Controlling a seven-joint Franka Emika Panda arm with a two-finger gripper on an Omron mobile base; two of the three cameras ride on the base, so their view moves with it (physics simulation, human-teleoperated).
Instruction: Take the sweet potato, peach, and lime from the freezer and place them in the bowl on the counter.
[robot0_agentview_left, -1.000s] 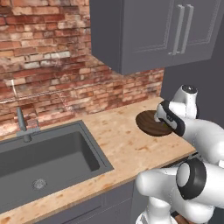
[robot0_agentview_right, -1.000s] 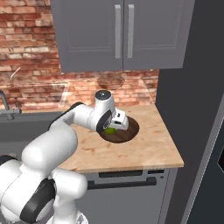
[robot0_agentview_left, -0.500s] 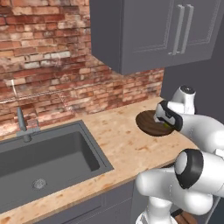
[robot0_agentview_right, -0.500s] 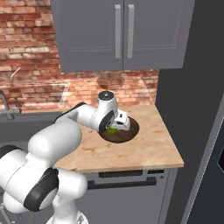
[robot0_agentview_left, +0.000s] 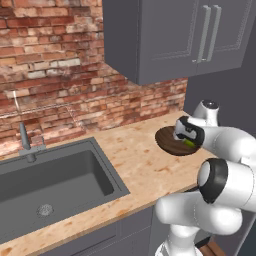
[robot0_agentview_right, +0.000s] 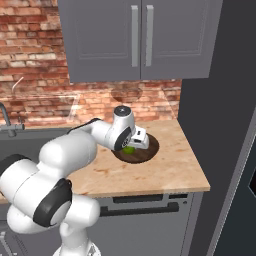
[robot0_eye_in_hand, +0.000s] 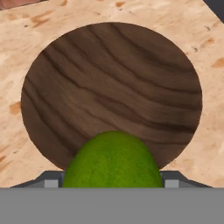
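Note:
My gripper (robot0_agentview_left: 187, 137) hangs just above the dark wooden bowl (robot0_agentview_left: 167, 143) on the tan counter (robot0_agentview_left: 140, 167) and is shut on the lime (robot0_agentview_left: 189, 144). In the right base view the gripper (robot0_agentview_right: 133, 145) holds the green lime (robot0_agentview_right: 129, 149) over the bowl (robot0_agentview_right: 146, 153). The hand view looks straight down: the lime (robot0_eye_in_hand: 112, 159) sits between the fingertips (robot0_eye_in_hand: 51, 180) above the bare inside of the bowl (robot0_eye_in_hand: 109, 78). The freezer (robot0_agentview_right: 220, 125) stands to the right of the counter (robot0_agentview_right: 165, 172). The sweet potato and the peach are out of view.
A grey inset sink (robot0_agentview_left: 50, 185) with a faucet (robot0_agentview_left: 25, 141) lies left of the bowl. Grey wall cabinets (robot0_agentview_left: 160, 35) hang above the counter, in front of a brick wall (robot0_agentview_left: 50, 70). The counter's front edge (robot0_agentview_right: 150, 192) runs close below the bowl.
The hand with the lime has barely shifted over the bowl. The grip on the lime is unchanged.

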